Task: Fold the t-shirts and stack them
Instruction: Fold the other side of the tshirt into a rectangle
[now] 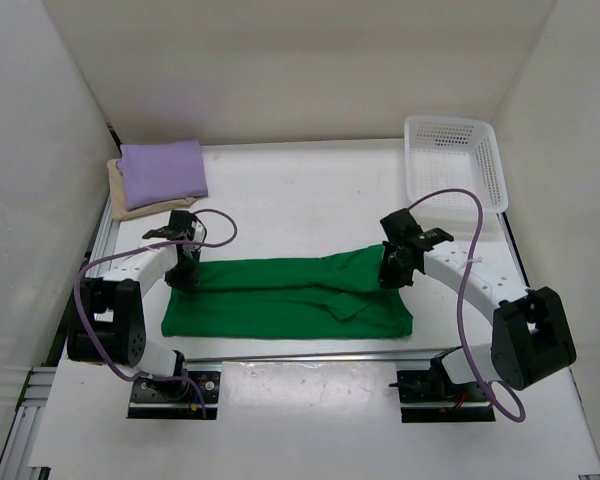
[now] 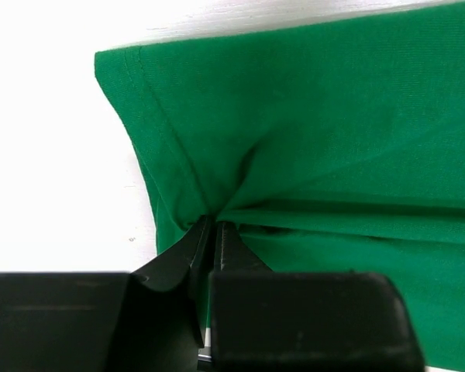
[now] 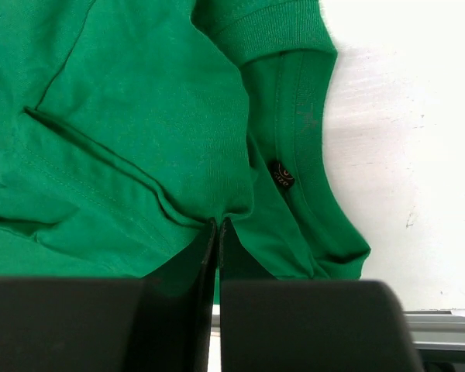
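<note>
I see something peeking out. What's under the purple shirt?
A folded tan shirt; only its left and near edges show beneath the purple shirt. The rest of it is covered.

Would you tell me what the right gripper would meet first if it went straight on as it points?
The right gripper is shut on the green t-shirt, so it would push into more of that cloth, probably with the table just beneath.

Soft matt knit cloth of the green t-shirt point(image 1: 280, 310), smooth white table point(image 1: 300, 190), plastic mesh basket point(image 1: 450, 160)
</note>
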`<state>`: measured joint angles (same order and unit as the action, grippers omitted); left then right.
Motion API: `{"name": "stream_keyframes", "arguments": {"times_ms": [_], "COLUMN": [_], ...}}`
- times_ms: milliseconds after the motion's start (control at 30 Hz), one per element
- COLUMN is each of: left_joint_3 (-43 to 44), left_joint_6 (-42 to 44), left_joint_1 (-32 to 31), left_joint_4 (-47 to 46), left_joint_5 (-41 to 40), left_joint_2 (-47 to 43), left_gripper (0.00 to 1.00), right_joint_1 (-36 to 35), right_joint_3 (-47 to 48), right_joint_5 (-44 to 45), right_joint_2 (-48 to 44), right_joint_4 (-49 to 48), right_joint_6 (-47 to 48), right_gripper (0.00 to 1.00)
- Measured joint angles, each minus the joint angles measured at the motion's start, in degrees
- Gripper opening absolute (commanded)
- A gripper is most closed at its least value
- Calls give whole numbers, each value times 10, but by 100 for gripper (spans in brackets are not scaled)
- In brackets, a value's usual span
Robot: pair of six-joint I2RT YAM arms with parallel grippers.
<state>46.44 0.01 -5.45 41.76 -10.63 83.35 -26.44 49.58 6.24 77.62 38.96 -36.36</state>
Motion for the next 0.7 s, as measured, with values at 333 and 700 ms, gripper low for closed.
{"name": "stream_keyframes", "arguments": {"times_ms": [333,700], "left_joint_3": [-2,247], "left_joint_6": [0,-1], "left_joint_1": [0,-43], "left_joint_4": [1,165], "left_joint_5": [-18,32], "left_joint_2": [0,0], "left_gripper": [36,60], "right_joint_1": [-5,-7], "right_joint_3": [-20,-38], "right_joint_5": [-1,-7], "right_joint_2": [-8,21], "right_joint_4": [-5,-25], "right_joint_6": [-9,-12], "right_gripper": [0,0]}}
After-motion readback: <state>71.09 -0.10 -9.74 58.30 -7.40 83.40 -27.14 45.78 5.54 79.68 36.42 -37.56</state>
